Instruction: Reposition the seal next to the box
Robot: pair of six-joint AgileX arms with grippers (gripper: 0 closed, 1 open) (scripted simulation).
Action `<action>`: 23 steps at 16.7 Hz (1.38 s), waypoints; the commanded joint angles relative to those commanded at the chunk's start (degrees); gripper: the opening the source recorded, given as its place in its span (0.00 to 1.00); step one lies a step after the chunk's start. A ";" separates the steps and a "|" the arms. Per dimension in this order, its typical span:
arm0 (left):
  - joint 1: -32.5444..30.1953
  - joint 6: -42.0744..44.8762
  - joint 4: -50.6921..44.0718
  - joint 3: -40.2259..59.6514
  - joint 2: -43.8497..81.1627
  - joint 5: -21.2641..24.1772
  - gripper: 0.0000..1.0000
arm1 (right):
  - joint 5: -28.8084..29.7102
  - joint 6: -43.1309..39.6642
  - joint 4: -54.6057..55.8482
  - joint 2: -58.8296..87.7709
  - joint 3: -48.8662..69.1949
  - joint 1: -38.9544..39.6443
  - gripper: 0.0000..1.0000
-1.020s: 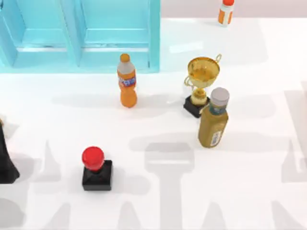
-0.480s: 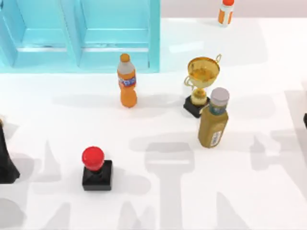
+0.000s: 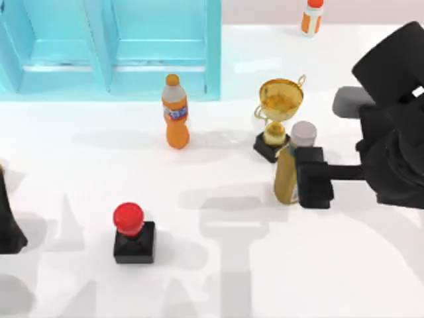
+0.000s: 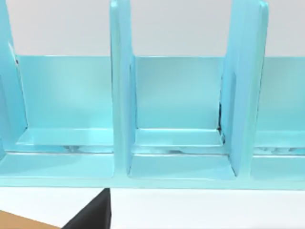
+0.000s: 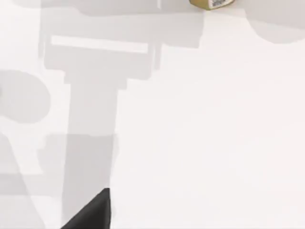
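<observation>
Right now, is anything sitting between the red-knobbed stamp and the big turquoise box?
From above, only bare white table lies between the red-knobbed black stamp and the turquoise panelled box; the orange soda bottle stands off to the right.

A rendered simulation tabletop: plain white table (image 3: pixel 218 278), flat shading, turquoise box (image 3: pixel 109 46), scattered bottles and trophy (image 3: pixel 278 112).

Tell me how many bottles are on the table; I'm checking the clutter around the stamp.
3: an orange bottle in front of the blue box, a yellow bottle beside the trophy, and a small orange bottle at the far edge.
</observation>
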 joint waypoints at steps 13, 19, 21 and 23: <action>0.00 0.00 0.00 0.00 0.00 0.00 1.00 | 12.13 27.32 -31.78 56.95 68.83 24.87 1.00; 0.00 0.00 0.00 0.00 0.00 0.00 1.00 | 16.34 32.61 -32.94 63.34 82.94 28.42 1.00; 0.00 0.00 0.00 0.00 0.00 0.00 1.00 | 16.43 32.70 -32.94 63.43 83.17 28.47 1.00; 0.00 0.00 0.00 0.00 0.00 0.00 1.00 | 16.43 32.70 -32.94 63.43 83.17 28.47 1.00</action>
